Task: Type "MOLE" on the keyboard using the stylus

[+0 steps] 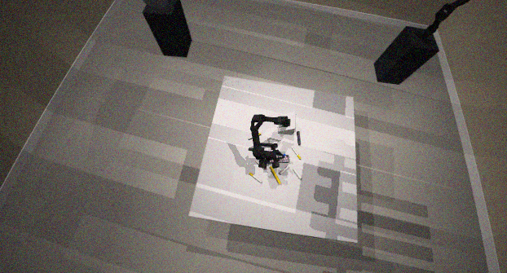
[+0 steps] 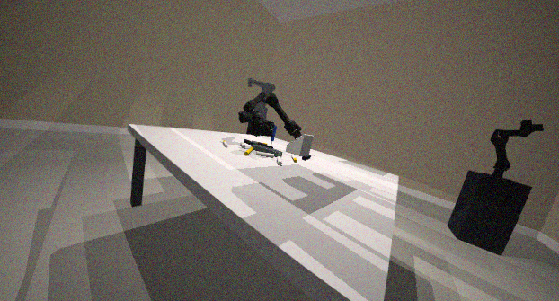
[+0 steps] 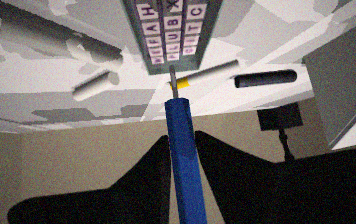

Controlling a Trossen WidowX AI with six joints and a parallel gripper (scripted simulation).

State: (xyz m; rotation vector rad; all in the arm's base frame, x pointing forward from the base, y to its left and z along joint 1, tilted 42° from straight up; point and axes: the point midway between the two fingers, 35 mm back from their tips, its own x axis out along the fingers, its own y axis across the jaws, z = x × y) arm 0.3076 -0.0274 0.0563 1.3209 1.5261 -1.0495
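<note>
The keyboard (image 1: 284, 160) (image 2: 265, 149) (image 3: 155, 68) has a dark green-grey frame and rows of pale pink letter keys. In the wrist view it runs off the top edge, its near end at upper centre. My gripper (image 3: 181, 138) is shut on the blue stylus (image 3: 183, 155) (image 2: 273, 133) (image 1: 284, 155), whose thin grey tip points at the keyboard. In the wrist view the tip overlaps the keyboard's near rim, just below the end key of the middle row. Whether it touches anything cannot be told. P, L, U, B and X show in that row, with C, H and A beside it.
A dark cylinder (image 3: 265, 78) (image 1: 298, 138), a white stick with a yellow end (image 3: 214, 71), a short white stick (image 3: 91, 86) and a thick yellow stick (image 1: 275, 175) (image 2: 249, 151) lie around the keyboard. A grey panel (image 3: 341, 75) (image 2: 301, 146) stands on the right.
</note>
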